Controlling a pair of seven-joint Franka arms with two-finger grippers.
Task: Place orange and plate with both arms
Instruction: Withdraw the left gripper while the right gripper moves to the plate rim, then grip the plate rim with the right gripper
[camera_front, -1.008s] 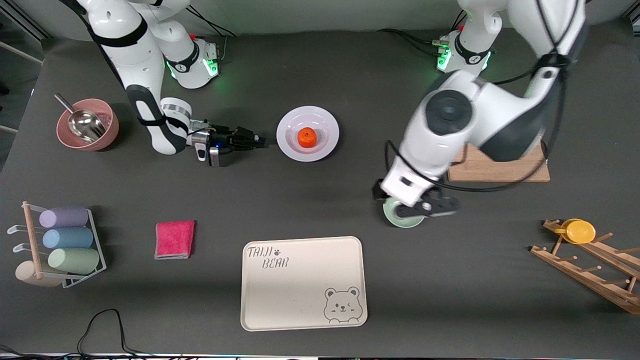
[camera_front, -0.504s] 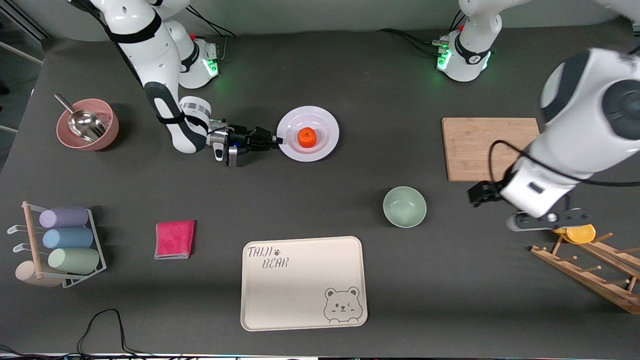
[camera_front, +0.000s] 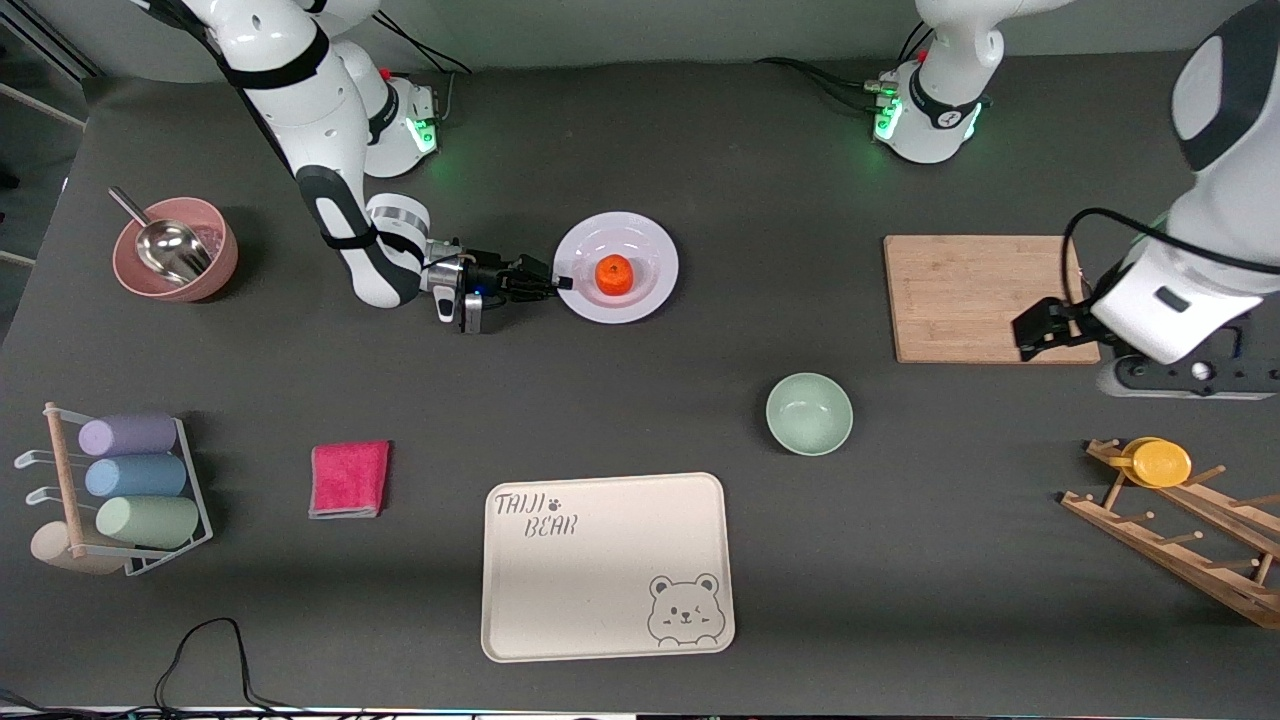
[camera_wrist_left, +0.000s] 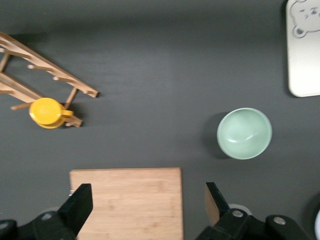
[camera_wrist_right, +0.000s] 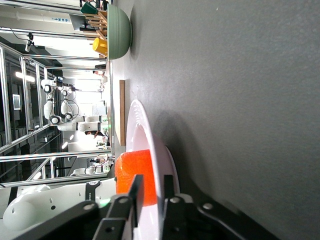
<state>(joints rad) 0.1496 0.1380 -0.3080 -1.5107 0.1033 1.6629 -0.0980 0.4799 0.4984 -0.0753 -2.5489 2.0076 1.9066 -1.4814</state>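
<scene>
At the plate's (camera_front: 616, 267) rim, my right end effector (camera_front: 556, 282) clamps the edge, orange (camera_front: 614, 274) just ahead. Next I must lift level; the left end effector (camera_wrist_left: 145, 205), fingers apart, rises over the cutting board (camera_front: 982, 298).

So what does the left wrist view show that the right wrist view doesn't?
Only the left wrist view shows the cream bear tray and the left hand, open over the wooden cutting board.

Only the right wrist view shows the small bright orange fruit on the glossy white plate, with the right hand pinching the plate's rim.

Both show the pale green bowl, the yellow cup and the dark table.
</scene>
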